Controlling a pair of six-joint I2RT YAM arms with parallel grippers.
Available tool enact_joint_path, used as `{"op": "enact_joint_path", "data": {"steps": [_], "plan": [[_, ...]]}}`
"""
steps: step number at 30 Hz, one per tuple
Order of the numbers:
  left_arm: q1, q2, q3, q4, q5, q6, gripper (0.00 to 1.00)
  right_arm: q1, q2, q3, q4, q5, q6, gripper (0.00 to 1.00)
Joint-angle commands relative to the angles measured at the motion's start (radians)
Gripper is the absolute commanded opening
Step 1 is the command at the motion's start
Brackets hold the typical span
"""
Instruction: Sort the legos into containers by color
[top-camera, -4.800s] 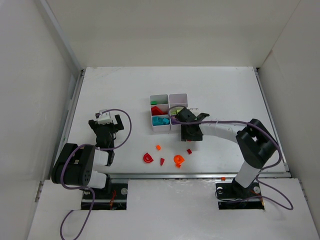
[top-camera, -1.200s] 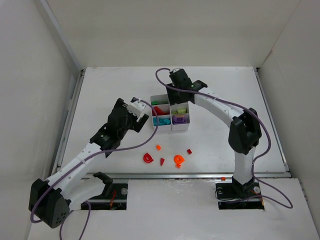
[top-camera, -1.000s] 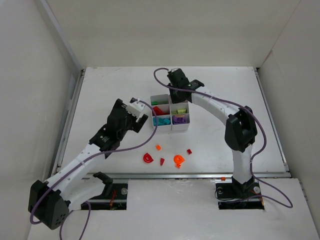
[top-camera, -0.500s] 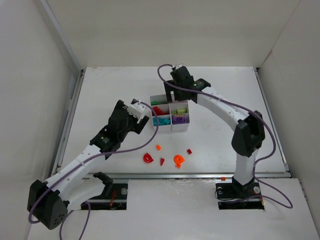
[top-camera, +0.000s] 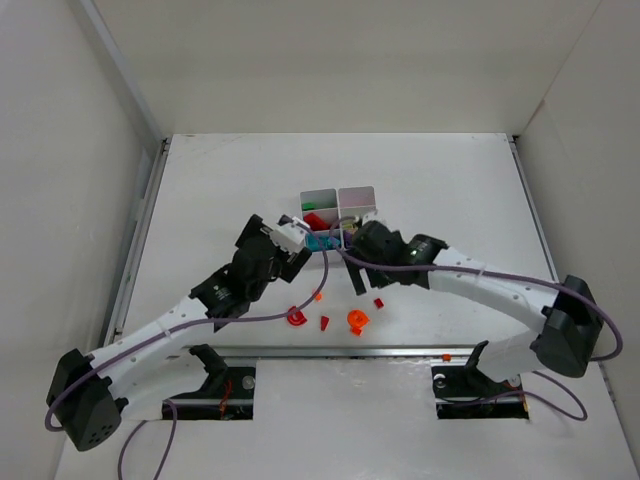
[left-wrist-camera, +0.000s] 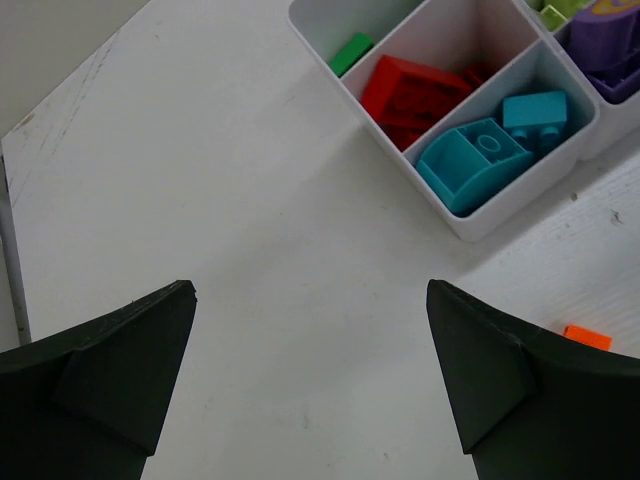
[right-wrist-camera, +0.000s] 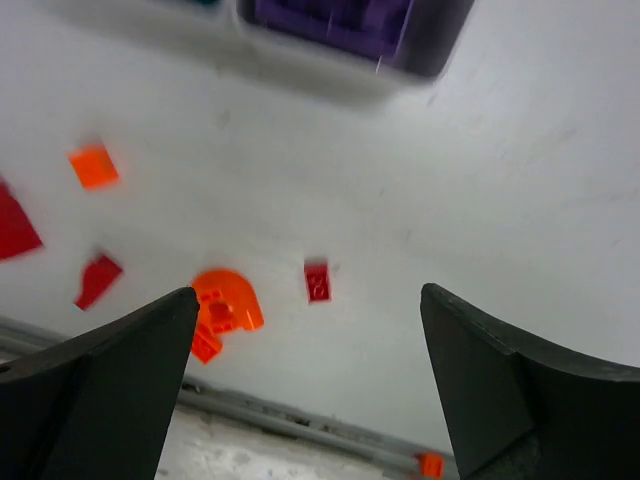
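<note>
Left end effector (left-wrist-camera: 308, 295) wide apart, empty, beside containers (left-wrist-camera: 478, 222). Right end effector (right-wrist-camera: 307, 295) likewise, over loose legos (right-wrist-camera: 225, 305).

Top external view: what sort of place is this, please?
Most likely a robot test cell in a lab: a white table boxed in by plain white walls, a left arm and a right arm bolted at its near edge, and a white organiser with loose legos set out for sorting.
</note>
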Motion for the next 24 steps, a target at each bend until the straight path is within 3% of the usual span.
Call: {"op": "enact_joint_path", "data": {"steps": [1, 6, 19, 24], "plan": [[-0.063, -0.047, -0.035, 0.06, -0.058, 0.021, 1.0, 0.06, 0.019, -0.101, -0.024, -0.094, 0.142, 0.96], [-0.106, -0.084, -0.093, 0.06, -0.082, 0.011, 1.0, 0.114, 0.039, -0.222, 0.103, -0.119, 0.219, 0.81], [-0.118, -0.151, -0.153, 0.079, -0.177, 0.011, 1.0, 0.114, 0.162, -0.253, 0.133, -0.064, 0.238, 0.81], [-0.118, -0.151, -0.163, 0.089, -0.199, 0.011, 1.0, 0.114, 0.219, -0.181, 0.09, -0.019, 0.238, 0.88]]}}
